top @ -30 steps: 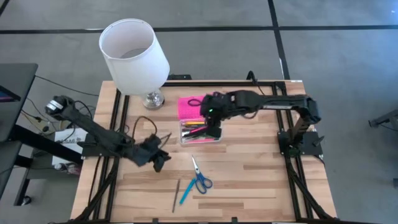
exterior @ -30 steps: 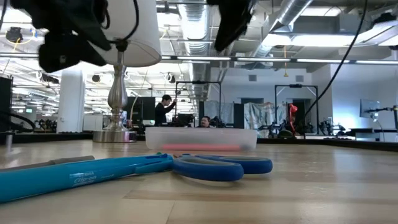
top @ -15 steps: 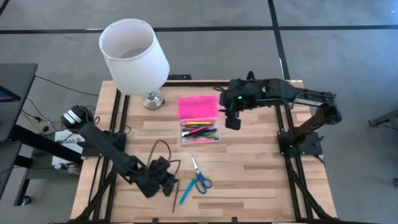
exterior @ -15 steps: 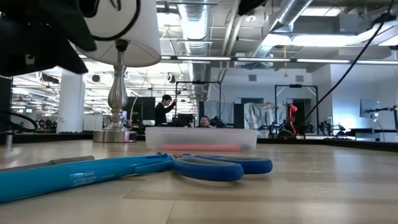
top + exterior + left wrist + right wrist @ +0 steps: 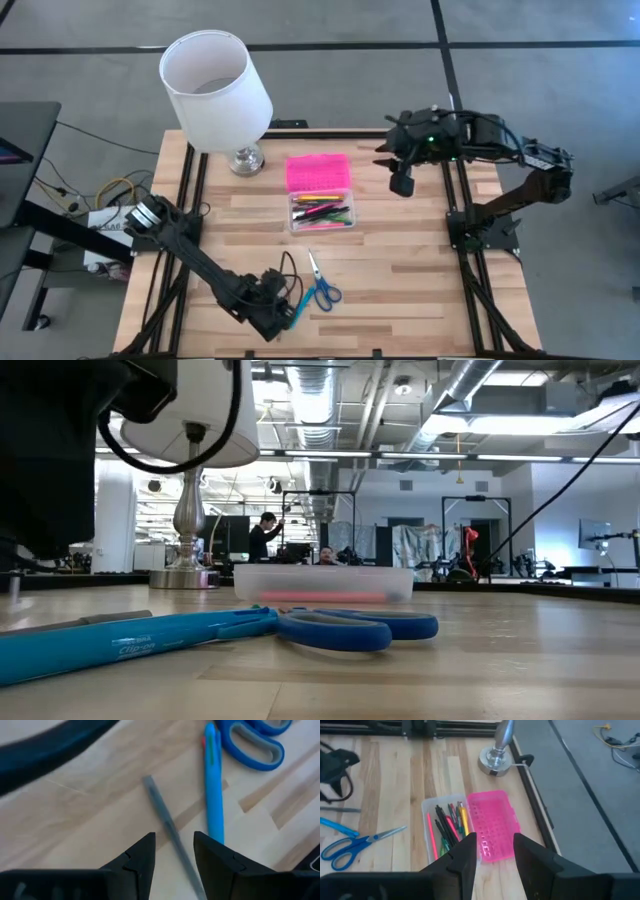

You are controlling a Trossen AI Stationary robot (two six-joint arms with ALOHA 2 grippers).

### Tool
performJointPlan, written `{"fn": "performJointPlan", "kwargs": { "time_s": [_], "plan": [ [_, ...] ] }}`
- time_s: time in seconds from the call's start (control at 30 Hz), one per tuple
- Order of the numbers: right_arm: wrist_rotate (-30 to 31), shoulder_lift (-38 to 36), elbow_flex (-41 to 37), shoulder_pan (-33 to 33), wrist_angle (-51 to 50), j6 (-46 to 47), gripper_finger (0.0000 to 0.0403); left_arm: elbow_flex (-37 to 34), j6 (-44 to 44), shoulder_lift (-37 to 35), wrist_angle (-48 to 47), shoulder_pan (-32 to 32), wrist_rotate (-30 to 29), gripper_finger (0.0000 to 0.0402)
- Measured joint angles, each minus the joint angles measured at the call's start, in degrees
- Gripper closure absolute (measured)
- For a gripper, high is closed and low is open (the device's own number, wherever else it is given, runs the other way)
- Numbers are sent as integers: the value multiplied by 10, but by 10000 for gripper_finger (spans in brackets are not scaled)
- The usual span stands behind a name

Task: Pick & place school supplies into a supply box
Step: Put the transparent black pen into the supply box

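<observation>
Down low near the table's (image 5: 420, 290) front edge: left gripper (image 5: 174, 851), fingers narrowly apart, straddling a thin grey pencil (image 5: 170, 827) that lies flat on the wood. Nothing held. Just beside that pencil, a blue pen (image 5: 214, 785), and past its tip the blue-handled scissors (image 5: 255, 742), handles near the pen. All three clustered at the front, left of centre.

Mid-table: the supply box (image 5: 322, 214), clear tray open and already holding several pens and pencils in pink, yellow, green and dark colours. Pink ribbed lid (image 5: 318, 172) folded back toward the rear edge.

Raised above the right rear corner: right gripper (image 5: 492, 851), fingers narrowly apart, empty.

At the left rear: white lampshade (image 5: 214, 88) on a metal base (image 5: 245, 159), to the left of the lid.
</observation>
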Motion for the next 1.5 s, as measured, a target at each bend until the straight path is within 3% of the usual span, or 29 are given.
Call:
{"fn": "performJointPlan", "kwargs": {
  "time_s": [0.47,1.13,1.5],
  "plan": [
    [0,0,-1,-9,-31,0,280,19,-53,29,-20,7,59,274],
    [0,0,0,-10,-31,-4,280,18,-26,40,-14,7,48,274],
    [0,0,0,-10,-26,-10,281,20,-10,69,46,10,65,274]
  ]
}}
